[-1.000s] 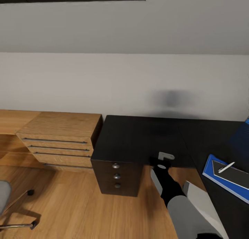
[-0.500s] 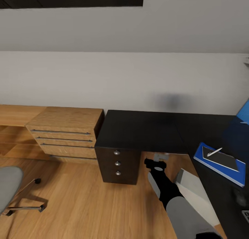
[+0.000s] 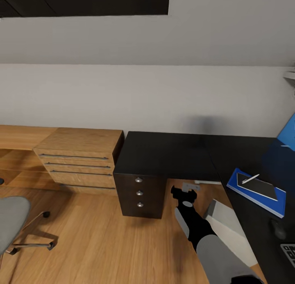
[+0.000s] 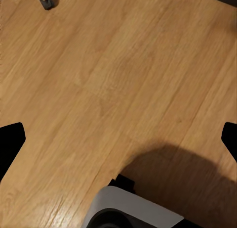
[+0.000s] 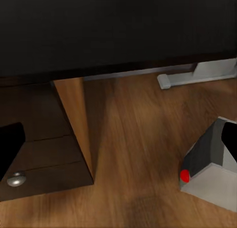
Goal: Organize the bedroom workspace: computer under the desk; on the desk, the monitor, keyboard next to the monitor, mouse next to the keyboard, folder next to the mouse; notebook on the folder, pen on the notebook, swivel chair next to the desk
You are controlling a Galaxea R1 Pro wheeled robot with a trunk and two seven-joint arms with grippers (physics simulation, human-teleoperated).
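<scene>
Right arm extended forward, its end effector [image 3: 185, 192] with fingers parted.

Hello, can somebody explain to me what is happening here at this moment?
The robot stands at the black desk, holding nothing. On the desk the folder carries the notebook and the pen, with the mouse beside them. The computer sits under the desk. The swivel chair stands apart from it.

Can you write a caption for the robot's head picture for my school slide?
Black desk holding a blue folder, notebook and pen; grey swivel chair stands apart.
</scene>
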